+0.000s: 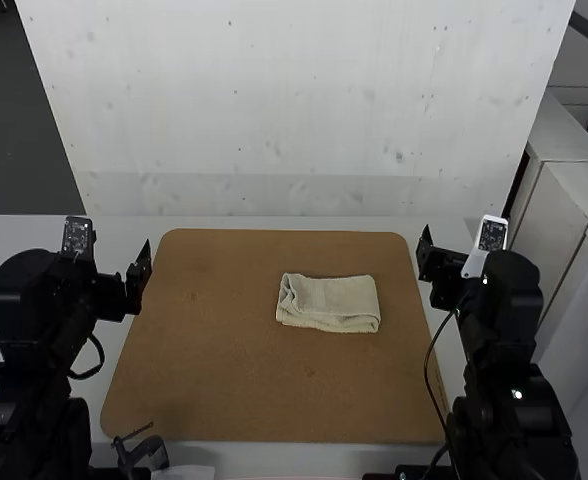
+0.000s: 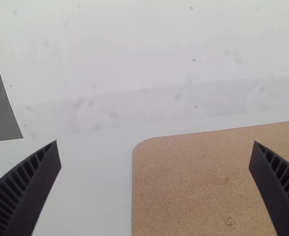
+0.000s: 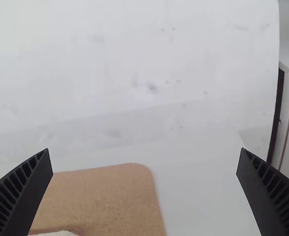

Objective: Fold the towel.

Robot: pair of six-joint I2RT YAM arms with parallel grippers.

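the cream terry towel (image 1: 334,305) lies on the brown fibreboard mat (image 1: 224,405), right of the mat's centre and well inside its edges. it is already doubled into a compact, thick rectangle, its long axis running side to side, roughly along the mat's far edge, with a rounded, slightly loose bend at the end facing the mat's left edge.

the right gripper (image 1: 429,262) is the nearer one: it hangs by the mat's right edge, fingers spread and empty, with the towel to its left and a little back toward the arm bases. the left gripper (image 1: 140,270), also parted and holding nothing, is by the mat's left edge, the wider stretch of board between it and the towel. the folding looks nearly or wholly done; any further tuck would suit the right arm, coming in along the long axis.
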